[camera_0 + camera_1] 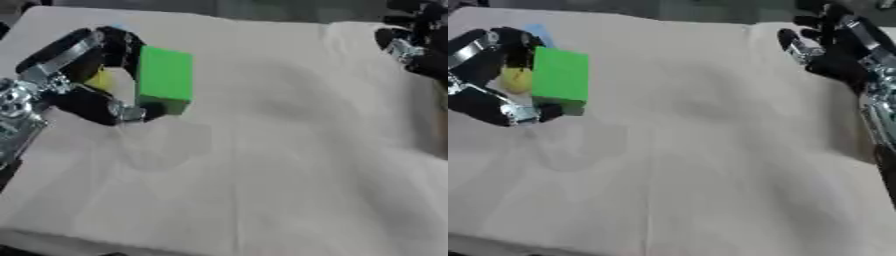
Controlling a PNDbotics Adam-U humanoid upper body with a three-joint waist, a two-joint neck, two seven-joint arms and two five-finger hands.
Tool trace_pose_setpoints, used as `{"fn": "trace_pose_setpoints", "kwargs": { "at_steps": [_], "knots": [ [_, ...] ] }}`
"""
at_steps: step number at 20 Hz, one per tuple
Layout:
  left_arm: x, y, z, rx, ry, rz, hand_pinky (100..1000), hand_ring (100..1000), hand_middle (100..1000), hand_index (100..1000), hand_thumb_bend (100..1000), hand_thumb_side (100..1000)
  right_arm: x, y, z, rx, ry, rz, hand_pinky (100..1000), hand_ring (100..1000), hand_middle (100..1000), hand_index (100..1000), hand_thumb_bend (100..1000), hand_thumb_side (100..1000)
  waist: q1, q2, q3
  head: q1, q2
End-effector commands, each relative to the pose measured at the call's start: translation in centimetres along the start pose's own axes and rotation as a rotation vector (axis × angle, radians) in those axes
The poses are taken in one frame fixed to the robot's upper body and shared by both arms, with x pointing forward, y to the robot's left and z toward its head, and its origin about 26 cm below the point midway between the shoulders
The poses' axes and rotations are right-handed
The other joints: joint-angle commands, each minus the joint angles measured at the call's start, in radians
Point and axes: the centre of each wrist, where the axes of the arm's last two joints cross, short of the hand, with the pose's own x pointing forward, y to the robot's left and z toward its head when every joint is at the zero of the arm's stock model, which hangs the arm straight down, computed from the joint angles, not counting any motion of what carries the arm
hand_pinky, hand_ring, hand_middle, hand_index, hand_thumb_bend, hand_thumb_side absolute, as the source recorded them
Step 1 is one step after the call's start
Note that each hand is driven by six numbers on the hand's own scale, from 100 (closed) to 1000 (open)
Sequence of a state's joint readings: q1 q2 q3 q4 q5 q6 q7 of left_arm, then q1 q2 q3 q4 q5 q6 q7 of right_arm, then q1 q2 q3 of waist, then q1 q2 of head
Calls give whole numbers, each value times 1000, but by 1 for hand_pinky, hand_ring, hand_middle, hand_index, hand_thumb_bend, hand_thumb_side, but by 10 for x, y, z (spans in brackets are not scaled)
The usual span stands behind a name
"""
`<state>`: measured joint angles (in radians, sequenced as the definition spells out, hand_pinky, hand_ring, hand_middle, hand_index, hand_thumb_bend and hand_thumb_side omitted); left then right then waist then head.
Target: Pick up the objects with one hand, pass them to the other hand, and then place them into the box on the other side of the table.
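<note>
The green block [164, 79] sits in the left hand [83, 80], held up off the table [289, 165] at the left side of the view. Fingers [118, 42] reach behind the block from its left side; the thumb, w/ a silver joint and a black tip, hooks under its lower end, so the block is pinched betw. them. The block stands roughly upright, its broad bright-green face turned toward the camera, darker shade on the bottom face. No label, brand or writing readable on it; the face looks plain green.

Behind the block, inside the curve of the same hand, a small yellow thing [516, 80] shows. It may be touching the palm, but the view is too soft to say whether it's gripped or just behind.

A bit of light blue [538, 34] peeks out past the fingertips at the far left.

The right hand [837, 52] is up at the far right corner, well apart from the block, fingers loosely spread and holding nothing, palm facing roughly toward the middle of the table.

The table is covered in a pale beige cloth w/ soft creases.
</note>
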<state>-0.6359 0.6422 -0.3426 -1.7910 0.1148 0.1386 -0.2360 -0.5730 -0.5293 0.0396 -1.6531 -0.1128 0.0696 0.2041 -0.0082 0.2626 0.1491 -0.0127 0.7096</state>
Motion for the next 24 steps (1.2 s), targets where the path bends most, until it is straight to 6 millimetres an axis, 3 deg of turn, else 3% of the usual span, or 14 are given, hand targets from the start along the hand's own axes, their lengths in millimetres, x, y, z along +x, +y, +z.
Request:
{"fn": "trace_pose_setpoints", "kwargs": {
  "at_steps": [1,16,24],
  "knots": [
    [10,4,-3,12,-32,-22,581,496,418,583,100,100,15,3,-9,48,-49,27,972,944,948,920,297,335,-4,-30,1,-6,-9],
    [7,3,-1,32,-25,29,567,484,411,578,100,100,24,18,-19,112,-89,72,1000,958,948,915,320,328,0,-31,-1,-13,-8],
    [7,1,-3,20,-4,33,566,486,413,579,100,100,46,23,-24,113,-199,137,1000,950,938,905,328,295,-1,-33,-3,-14,-8]
  ]
}}
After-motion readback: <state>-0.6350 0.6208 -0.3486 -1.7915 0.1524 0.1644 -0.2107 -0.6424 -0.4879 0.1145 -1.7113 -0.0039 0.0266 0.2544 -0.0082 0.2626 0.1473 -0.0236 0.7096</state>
